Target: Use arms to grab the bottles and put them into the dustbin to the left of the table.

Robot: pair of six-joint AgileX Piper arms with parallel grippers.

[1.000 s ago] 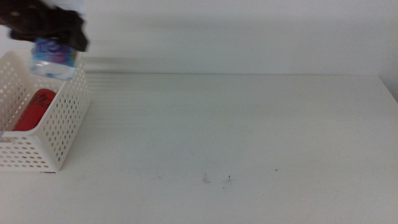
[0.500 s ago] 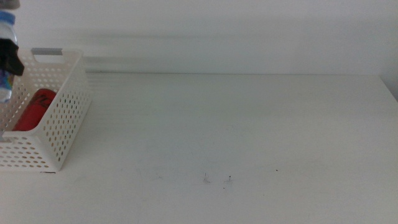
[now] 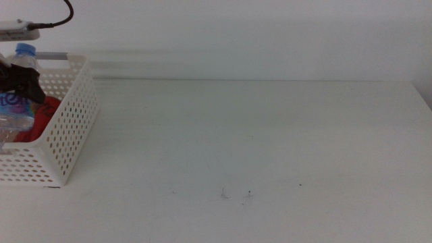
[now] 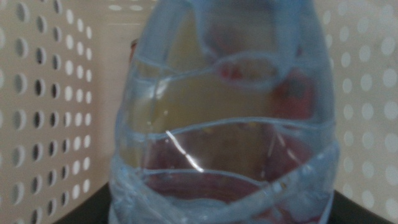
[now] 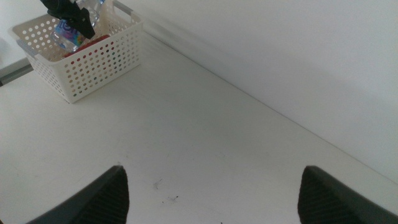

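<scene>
Lowered left tool (image 3: 15,81) (clamping water bottle (image 3: 16,108)) inside dustbin (image 3: 67,128).

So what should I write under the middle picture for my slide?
The left gripper lowers a water bottle into the white basket, beside a red can.

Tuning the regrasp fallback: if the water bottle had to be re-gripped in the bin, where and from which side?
Likely from above, across its body just under the blue cap. The water bottle stands roughly upright inside the dustbin, whose walls block the sides. The left gripper holds it there.
</scene>
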